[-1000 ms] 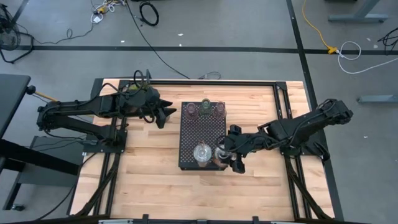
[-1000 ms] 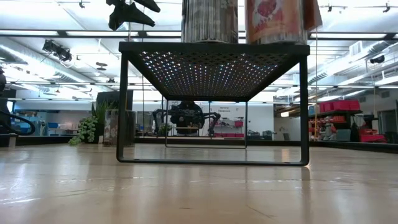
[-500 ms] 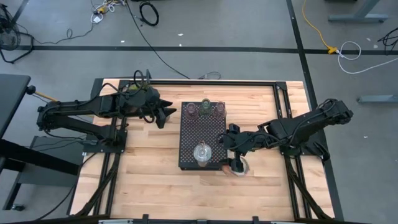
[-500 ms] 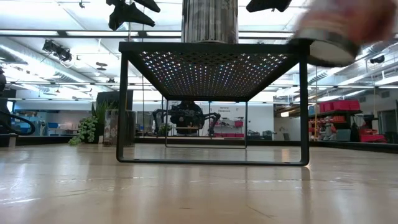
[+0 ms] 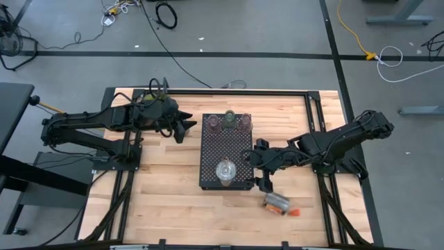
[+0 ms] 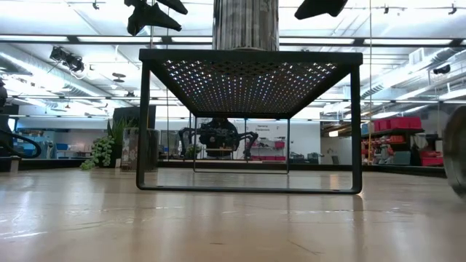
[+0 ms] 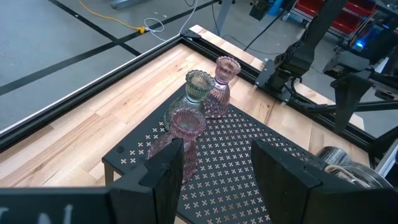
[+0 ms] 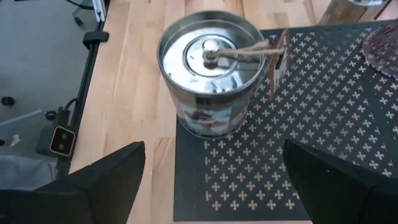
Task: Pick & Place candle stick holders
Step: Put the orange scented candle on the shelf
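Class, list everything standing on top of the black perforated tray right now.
On the black perforated tray: two pinkish holders and a pale green holder along its far edge, one silvery holder near the front. Another silvery holder lies on the table, off it.

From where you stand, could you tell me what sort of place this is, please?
Probably a robotics lab or workshop: a butcher-block table stands on a grey floor strewn with cables, and the low view shows exposed ceiling ducts and red storage bins.

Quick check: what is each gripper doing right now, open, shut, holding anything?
Left gripper: open, empty, by the black perforated tray's far left corner.
Right gripper: open, empty, beside the tray's near right corner; a silvery tin holder lies on the table.
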